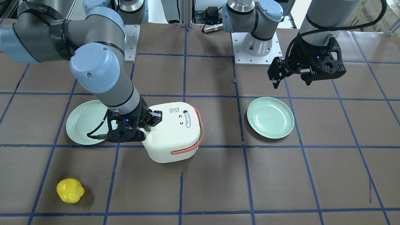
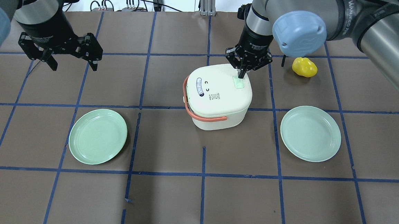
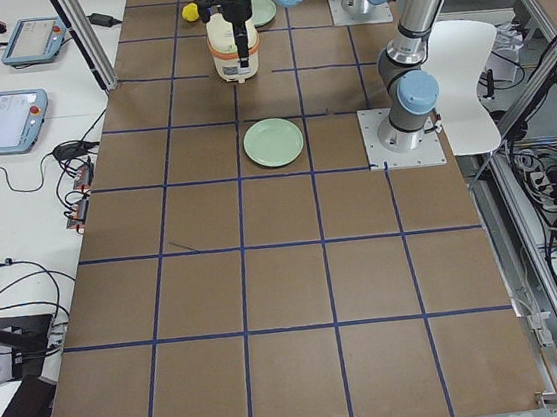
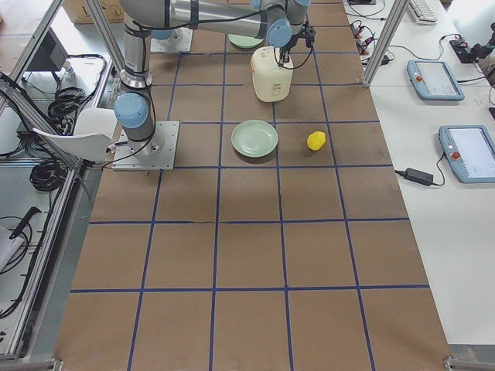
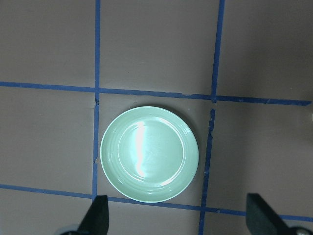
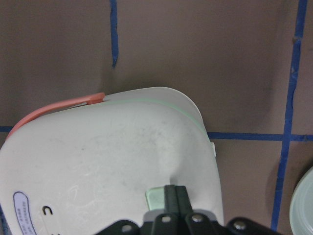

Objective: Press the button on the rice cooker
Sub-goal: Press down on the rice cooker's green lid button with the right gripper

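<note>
A white rice cooker with an orange handle stands mid-table. A pale green button sits on its lid near the far right corner. My right gripper is shut, its fingertips down on the button's edge; the same contact shows in the front-facing view and the right wrist view. The cooker fills the lower left of the right wrist view. My left gripper is open and empty, held high over the table's left side above a green plate.
Two green plates lie on the table, one left and one right of the cooker. A yellow toy pepper lies beyond the right plate. Blue tape lines grid the brown table cover.
</note>
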Robot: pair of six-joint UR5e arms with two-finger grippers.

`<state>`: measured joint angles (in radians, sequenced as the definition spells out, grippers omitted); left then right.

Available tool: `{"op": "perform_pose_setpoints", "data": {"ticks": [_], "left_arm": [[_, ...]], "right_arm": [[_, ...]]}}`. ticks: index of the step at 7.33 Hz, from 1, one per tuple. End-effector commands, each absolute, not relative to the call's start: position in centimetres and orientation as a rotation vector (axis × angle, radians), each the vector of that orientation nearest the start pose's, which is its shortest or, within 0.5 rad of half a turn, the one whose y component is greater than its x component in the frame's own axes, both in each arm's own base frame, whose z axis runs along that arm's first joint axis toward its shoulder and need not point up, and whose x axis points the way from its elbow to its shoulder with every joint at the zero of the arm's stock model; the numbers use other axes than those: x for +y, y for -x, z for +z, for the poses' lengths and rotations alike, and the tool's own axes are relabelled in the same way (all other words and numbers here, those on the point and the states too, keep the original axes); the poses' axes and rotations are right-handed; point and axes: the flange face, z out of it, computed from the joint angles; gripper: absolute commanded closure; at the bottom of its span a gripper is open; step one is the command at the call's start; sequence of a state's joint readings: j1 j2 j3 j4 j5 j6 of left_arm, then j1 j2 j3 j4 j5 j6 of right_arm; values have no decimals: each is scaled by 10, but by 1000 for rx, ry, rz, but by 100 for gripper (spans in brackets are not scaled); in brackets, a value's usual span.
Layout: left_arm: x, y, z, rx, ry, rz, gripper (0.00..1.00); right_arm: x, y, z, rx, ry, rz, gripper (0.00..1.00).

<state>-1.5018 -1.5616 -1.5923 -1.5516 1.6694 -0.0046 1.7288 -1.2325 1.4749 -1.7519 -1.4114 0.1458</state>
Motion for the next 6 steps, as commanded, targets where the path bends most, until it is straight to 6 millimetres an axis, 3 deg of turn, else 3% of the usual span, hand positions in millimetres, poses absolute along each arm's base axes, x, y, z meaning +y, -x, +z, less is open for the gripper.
{"op": "perform_pose_setpoints", "data": {"ticks": [1,6], "left_arm": [[-496,89,484,3040,113,-7,0],[-496,89,484,3040,113,-7,0]], "right_arm": [[-582,-244,360,2991,10,138,87],[-580,-243,356,2991,6,134,87]]}}
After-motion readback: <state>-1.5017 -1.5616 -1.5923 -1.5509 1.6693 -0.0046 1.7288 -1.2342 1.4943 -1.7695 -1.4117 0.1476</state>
